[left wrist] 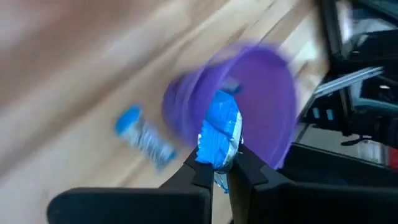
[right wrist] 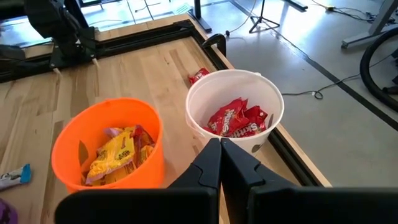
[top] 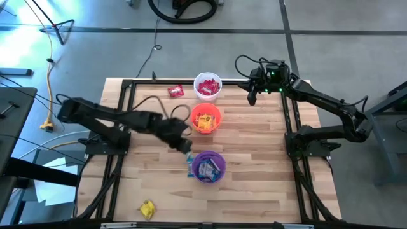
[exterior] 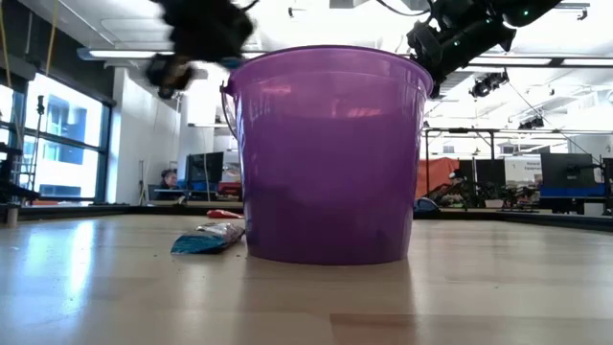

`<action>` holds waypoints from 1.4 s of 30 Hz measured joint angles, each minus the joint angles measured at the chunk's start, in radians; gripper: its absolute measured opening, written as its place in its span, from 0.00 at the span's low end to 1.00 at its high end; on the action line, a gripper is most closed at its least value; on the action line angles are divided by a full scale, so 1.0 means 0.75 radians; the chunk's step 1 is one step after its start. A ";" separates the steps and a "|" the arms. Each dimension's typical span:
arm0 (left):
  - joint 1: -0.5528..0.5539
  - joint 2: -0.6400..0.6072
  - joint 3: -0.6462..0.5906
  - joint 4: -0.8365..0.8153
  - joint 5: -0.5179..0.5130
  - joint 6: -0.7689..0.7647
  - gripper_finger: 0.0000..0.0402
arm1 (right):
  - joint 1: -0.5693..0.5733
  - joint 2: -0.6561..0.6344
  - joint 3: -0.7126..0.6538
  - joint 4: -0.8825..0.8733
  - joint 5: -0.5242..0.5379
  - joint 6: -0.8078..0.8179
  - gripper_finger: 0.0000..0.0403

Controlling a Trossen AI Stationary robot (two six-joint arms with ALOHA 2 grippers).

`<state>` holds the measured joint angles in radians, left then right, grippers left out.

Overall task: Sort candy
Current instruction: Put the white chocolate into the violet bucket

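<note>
The candy is spread over three cups and the counter [top: 254,172]. A blue-white sweet [left wrist: 221,134] is pinched between the fingers of the left pincer [left wrist: 216,168], which hangs just beside the purple cup [top: 208,166], on the side toward the left arm. In the high view the left pincer [top: 184,145] sits to the left of both the orange cup [top: 206,118] and the purple one. More blue-white sweets lie inside the purple cup, and another blue-white sweet [exterior: 207,238] lies flat on the counter, just beside that cup's base. The orange cup holds yellow sweets [right wrist: 115,152]; the white cup [right wrist: 235,112] holds red sweets [right wrist: 239,120]. One red sweet [top: 175,91] lies on the counter near the white cup, and one yellow sweet [top: 147,208] lies well apart from the cups, near the counter's front edge. The right pincer [right wrist: 221,158] is clenched on nothing, hovering above the counter near the white cup.
</note>
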<state>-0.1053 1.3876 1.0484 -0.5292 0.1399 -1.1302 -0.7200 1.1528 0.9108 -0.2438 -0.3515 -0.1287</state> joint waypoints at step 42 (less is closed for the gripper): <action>-0.138 0.549 0.449 0.005 -0.072 1.188 0.01 | 0.001 0.000 0.000 -0.040 0.004 0.000 0.00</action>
<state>-0.2091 1.7996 1.3853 -0.5255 0.0860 -0.2393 -0.7193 1.1526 0.9108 -0.2737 -0.3485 -0.1287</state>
